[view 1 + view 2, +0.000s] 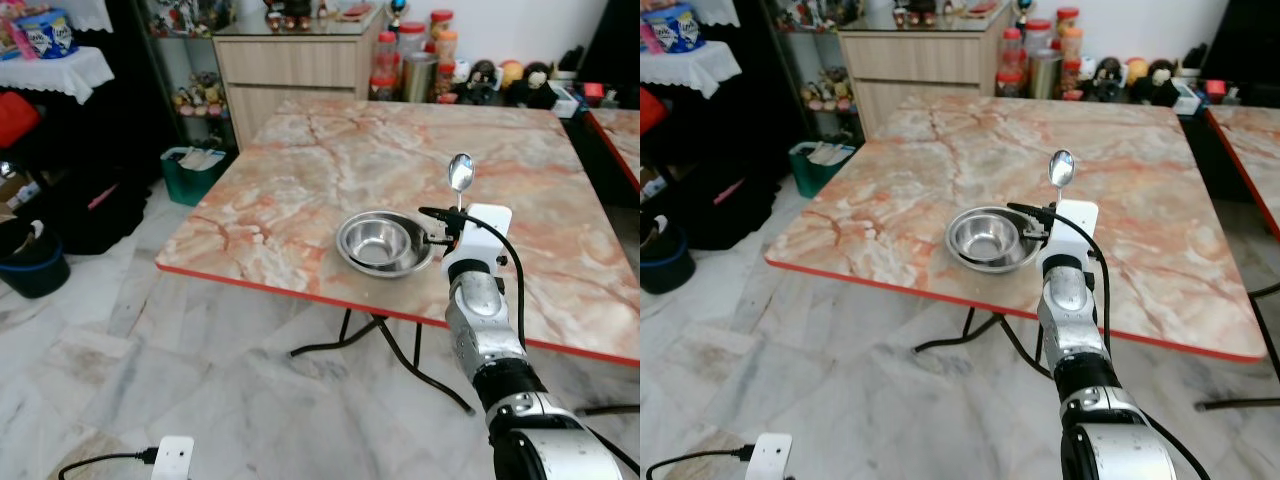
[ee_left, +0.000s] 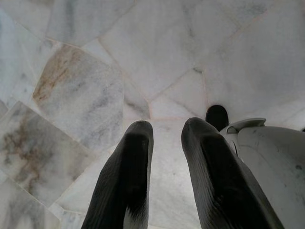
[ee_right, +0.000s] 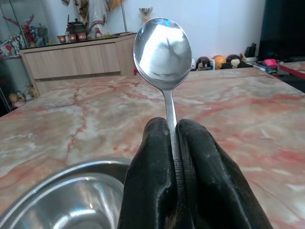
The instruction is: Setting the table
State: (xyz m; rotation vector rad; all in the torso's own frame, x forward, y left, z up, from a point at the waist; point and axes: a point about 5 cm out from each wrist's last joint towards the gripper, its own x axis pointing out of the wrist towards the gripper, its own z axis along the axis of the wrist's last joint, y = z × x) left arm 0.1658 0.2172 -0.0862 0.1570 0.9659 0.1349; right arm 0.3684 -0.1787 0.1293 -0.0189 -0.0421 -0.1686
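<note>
gripping a polished metal spoon (image 3: 163, 52) by its thin handle, the right pincer (image 3: 172, 143) has its two black, matte fingers pressed together around the stem, the oval bowl of the spoon standing upright above the fingertips and mirroring the room; from the head views the spoon (image 1: 460, 172) rises just beyond the white wrist block of the silver right arm, which reaches forward and up from the lower right with a black cable looping along it; just beside the pincer, toward the robot's left, a round stainless steel bowl (image 1: 384, 241) sits on the counter (image 1: 330, 160), shiny, shallow, with a rolled rim; the counter is a square slab of pink and cream marble pattern veined in rust, edged in red, carried on thin black bent legs; the bowl lies near the counter's front edge; the floor (image 1: 130, 360) is pale marble in irregular grey-veined pieces; the left pincer (image 2: 164, 138) hangs idle over that floor, its two rounded black fingers a little apart and holding nothing; a wooden sideboard (image 1: 290, 65) with drawers stands behind the counter, jars and small figures lined beside it
</note>
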